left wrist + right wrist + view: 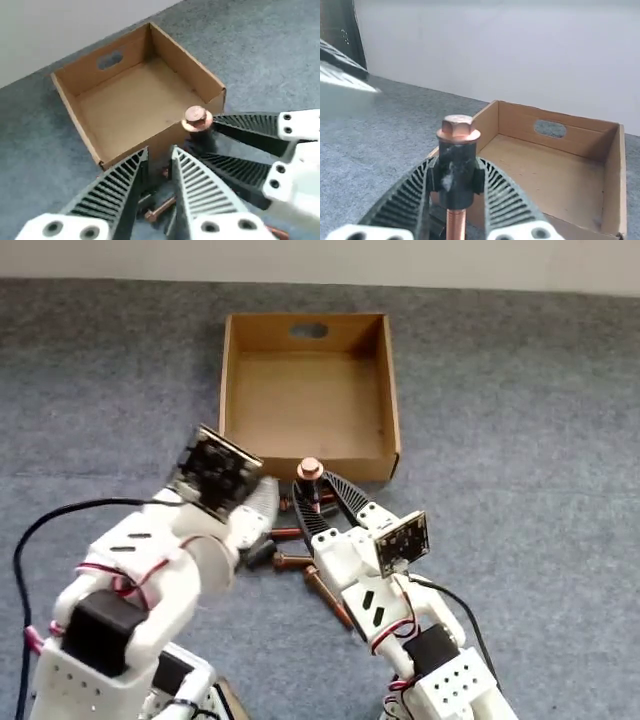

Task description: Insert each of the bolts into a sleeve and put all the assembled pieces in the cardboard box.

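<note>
Near the high view's centre, the right gripper [312,488] clamped a black sleeve [454,182] with a copper bolt [458,129] standing upright through it, just below the front wall of the cardboard box [232,380]. The left gripper [159,154], narrowly parted and empty, hung above loose bolts [292,561] on the grey carpet [520,440].

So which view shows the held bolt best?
Right wrist view: the bolt stands close and upright, its sleeve gripped in the right hand. High view gives its head from above; left wrist view shows it small, by the box.
</note>
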You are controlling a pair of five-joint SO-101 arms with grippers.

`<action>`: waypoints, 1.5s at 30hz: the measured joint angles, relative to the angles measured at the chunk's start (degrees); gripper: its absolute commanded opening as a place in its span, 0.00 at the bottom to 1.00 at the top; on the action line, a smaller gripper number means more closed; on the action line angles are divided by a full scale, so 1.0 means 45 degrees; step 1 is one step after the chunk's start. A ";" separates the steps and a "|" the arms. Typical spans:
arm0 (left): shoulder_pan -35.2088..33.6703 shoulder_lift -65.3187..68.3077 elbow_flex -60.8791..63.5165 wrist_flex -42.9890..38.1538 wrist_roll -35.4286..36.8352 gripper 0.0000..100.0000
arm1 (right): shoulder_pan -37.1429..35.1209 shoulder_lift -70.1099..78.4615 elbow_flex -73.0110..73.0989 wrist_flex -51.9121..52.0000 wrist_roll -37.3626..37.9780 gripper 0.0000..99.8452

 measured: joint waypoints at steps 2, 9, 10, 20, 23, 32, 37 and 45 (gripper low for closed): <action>-0.1328 0.0000 0.0137 0.0020 -0.0098 0.01 | 0.0000 0.0000 0.0000 0.0000 0.0000 0.01; -0.4650 0.0000 0.3634 -0.1309 -0.0625 0.01 | 0.0000 0.0000 0.0000 0.0723 0.0000 0.01; -0.4806 0.0000 0.4396 -0.1797 -0.0899 0.01 | 0.0000 0.0000 0.0000 0.1055 0.0000 0.01; -0.5021 0.0000 0.8987 -0.4532 -0.1407 0.01 | 0.0000 0.0020 -0.1954 0.4337 0.0000 0.01; -0.5021 0.0000 0.9358 -0.4610 -0.1289 0.01 | 0.0000 0.0020 -0.3321 0.5568 0.0000 0.01; -0.5021 0.0000 1.0237 -0.6173 -0.0332 0.01 | 0.0352 0.1192 -0.8068 0.9006 0.0000 0.01; -0.5021 0.0000 1.0276 -0.6271 -0.0313 0.01 | 0.1192 0.5060 -1.0745 0.9182 0.0000 0.01; -0.5021 0.0000 1.0491 -0.6310 -0.0313 0.01 | 0.2462 1.1741 -1.4242 0.9201 0.0000 0.01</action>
